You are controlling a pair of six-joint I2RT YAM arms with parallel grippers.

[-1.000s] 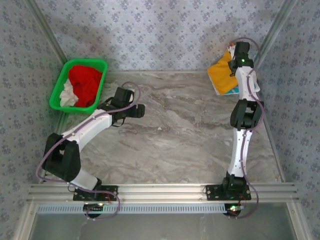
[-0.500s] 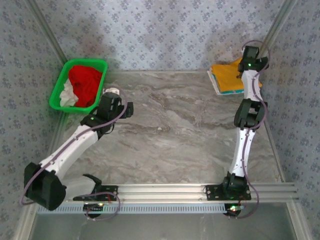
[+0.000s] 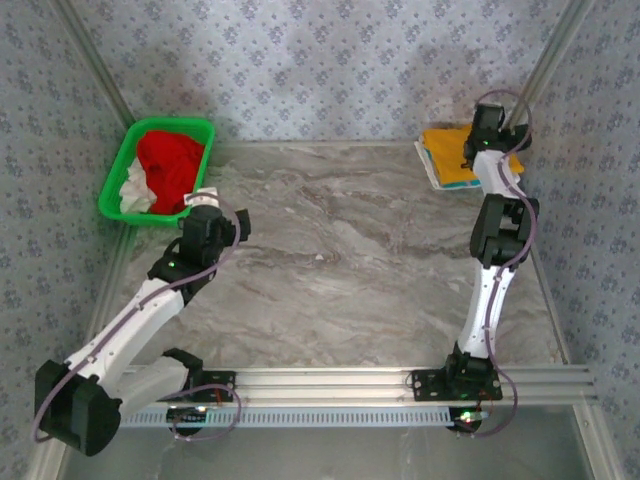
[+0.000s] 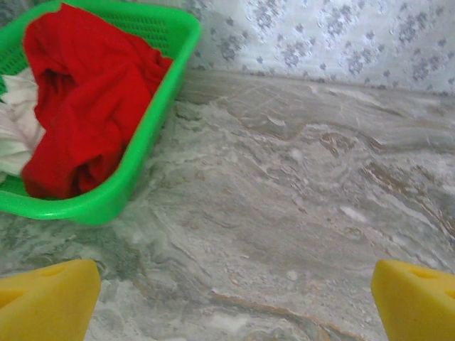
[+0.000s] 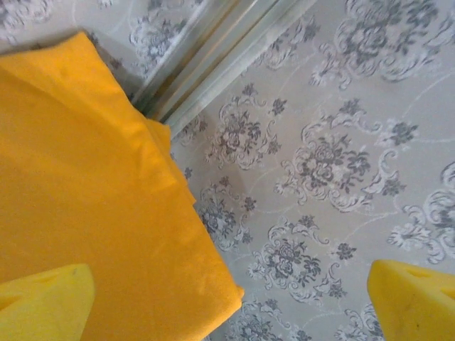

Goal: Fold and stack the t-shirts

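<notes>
Yellow-orange tee (image 3: 447,150) lying folded, far across table (image 3: 350,250) from green basket (image 4: 160,114). Right gripper (image 5: 227,302) hovering over tee, jaws gaping, gripping nothing. Left gripper (image 4: 227,298) nearing basket, jaws gaping, empty. Cloth looking soft, light, floppy; pinching at doubled edge probably holding best.

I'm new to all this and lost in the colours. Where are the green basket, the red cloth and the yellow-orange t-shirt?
green basket (image 4: 153,135), left wrist view, on its side wall.
red cloth (image 4: 85,106), left wrist view, middle of the bundle.
yellow-orange t-shirt (image 5: 92,185), right wrist view, on its flat top face.
</notes>
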